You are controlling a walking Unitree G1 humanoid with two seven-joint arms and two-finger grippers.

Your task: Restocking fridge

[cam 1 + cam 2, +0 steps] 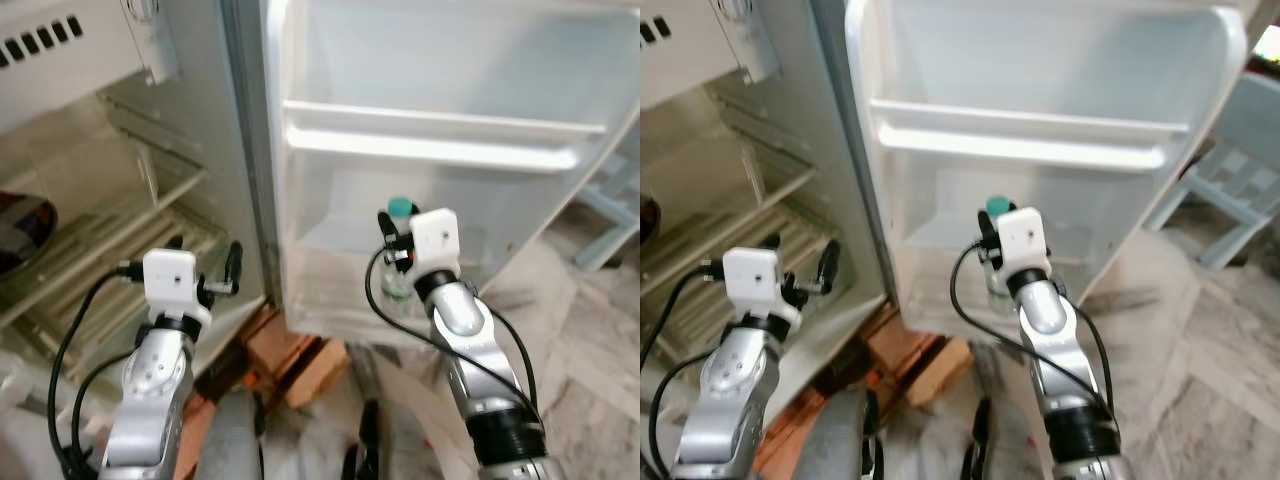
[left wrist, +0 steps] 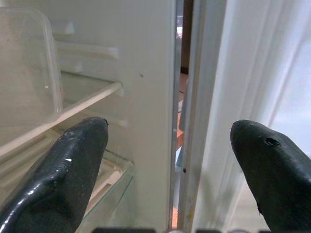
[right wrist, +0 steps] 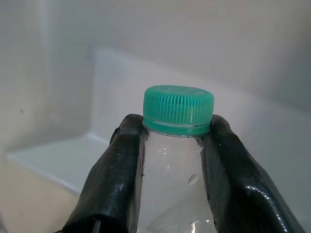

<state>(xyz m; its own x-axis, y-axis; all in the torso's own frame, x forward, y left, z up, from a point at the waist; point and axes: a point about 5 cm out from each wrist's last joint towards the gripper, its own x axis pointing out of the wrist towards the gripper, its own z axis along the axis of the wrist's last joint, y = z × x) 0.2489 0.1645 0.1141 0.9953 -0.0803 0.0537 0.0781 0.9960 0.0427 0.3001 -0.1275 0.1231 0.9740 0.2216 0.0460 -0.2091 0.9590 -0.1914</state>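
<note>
Open fridge, clear bottle held at the lower door shelf by the right gripper.

At far left, a dark red container (image 1: 22, 232) sits on a fridge shelf (image 1: 120, 228) inside the fridge (image 1: 215, 140). The left gripper (image 1: 205, 270) hovers near the fridge's right inner wall, its 2 black fingers (image 2: 73, 165) spread wide with nothing between them; a clear plastic tub (image 2: 26, 73) rests on the shelf beyond it. Below, brown boxes (image 1: 300, 362) lie on the floor by the fridge base. To the right, the open fridge door (image 1: 450, 130) carries an upper door rack (image 1: 440, 145). Lower down, the right gripper (image 3: 175, 145) is clamped on the neck of a clear bottle (image 3: 172, 194) just under its green cap (image 3: 178, 109), holding it upright at the lower door shelf (image 1: 330, 270). At far right, a pale blue chair (image 1: 1230, 180) stands on the stone floor (image 1: 1200, 340).
</note>
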